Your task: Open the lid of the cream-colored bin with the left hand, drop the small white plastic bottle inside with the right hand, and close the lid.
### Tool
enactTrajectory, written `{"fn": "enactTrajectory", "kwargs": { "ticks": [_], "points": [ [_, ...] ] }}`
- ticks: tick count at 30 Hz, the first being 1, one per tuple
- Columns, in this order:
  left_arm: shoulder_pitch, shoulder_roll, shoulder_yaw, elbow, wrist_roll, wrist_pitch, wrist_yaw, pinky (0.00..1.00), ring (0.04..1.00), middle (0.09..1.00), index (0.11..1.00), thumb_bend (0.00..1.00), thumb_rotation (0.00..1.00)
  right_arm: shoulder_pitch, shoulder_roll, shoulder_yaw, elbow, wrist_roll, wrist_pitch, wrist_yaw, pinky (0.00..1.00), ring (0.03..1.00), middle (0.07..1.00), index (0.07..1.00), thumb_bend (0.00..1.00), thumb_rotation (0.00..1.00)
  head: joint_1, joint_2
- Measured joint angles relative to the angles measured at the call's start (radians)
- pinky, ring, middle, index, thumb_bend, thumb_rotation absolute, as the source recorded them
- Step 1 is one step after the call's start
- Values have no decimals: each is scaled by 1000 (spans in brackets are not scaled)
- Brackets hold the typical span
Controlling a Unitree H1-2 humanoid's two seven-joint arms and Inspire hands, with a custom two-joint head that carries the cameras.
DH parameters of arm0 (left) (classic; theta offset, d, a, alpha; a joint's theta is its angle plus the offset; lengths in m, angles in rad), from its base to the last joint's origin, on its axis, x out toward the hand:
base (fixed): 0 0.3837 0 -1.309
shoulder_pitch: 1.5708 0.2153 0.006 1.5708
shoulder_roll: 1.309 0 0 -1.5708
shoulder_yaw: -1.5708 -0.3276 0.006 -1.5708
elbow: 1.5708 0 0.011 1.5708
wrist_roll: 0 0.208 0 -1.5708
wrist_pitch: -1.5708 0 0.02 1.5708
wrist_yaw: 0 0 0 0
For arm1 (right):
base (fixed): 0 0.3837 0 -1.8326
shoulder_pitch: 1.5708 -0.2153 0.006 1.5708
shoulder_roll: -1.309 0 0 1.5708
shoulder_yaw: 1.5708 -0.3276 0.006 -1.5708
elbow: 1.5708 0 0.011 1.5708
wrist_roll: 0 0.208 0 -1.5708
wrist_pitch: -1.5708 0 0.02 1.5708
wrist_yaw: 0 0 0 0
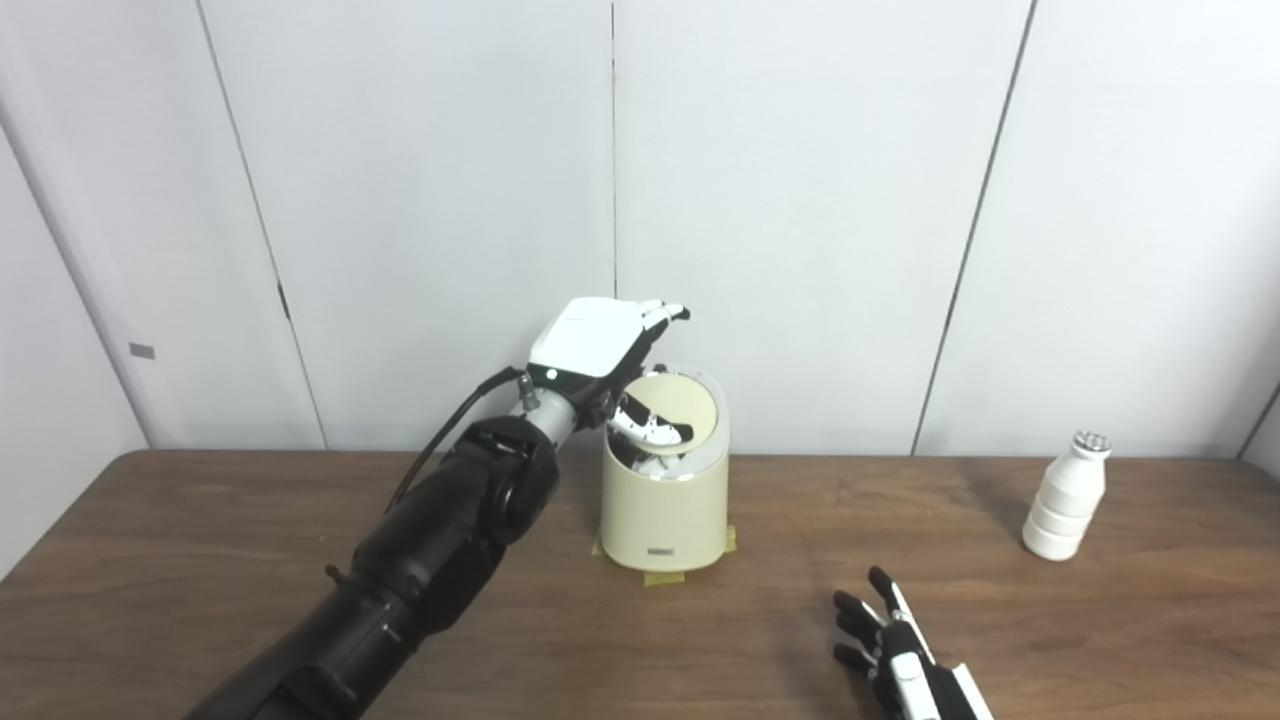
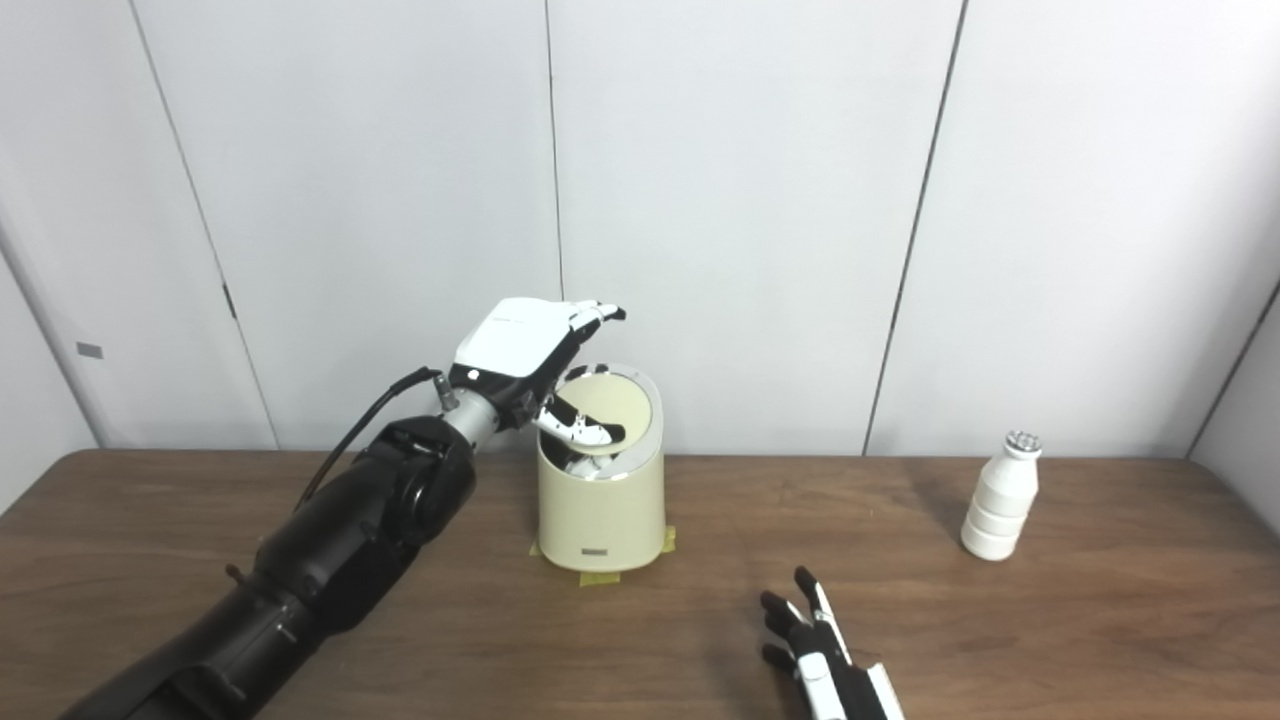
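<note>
Bin (image 1: 664,510) is the thing to look at, and it stands on the brown bench (image 1: 200,560), close to the white wall (image 1: 800,200) behind it. It is cream colored and sits on bits of yellow tape (image 1: 660,578). Its round lid (image 1: 685,405) is shut, so the top of the bin is closed.

Just over the bin is the left hand (image 1: 610,350). Its white back faces up and its fingers (image 1: 665,312) reach past the top of the lid. Its thumb (image 1: 650,428) reaches down over the outside of the closed lid. The hand does not squeeze anything; it is held open over the lid.

Well to the right of the bin stands the small white bottle (image 1: 1067,496), upright, with a silver cap. Nothing touches it.

In front of the bin and a bit to the right, the right hand (image 1: 900,655) lies low over the bench with its fingers apart. It holds nothing and is well apart from the bottle.
</note>
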Motion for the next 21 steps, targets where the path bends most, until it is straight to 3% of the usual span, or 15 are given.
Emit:
{"fn": "enactTrajectory", "kwargs": {
  "ticks": [21],
  "points": [
    [-2,-4,16,24,-18,6,-11,821,888,914,939,958,88,0,1,-1,-1,0,3,-5,843,898,883,1000,534,1000,-2,6]
  ]
}}
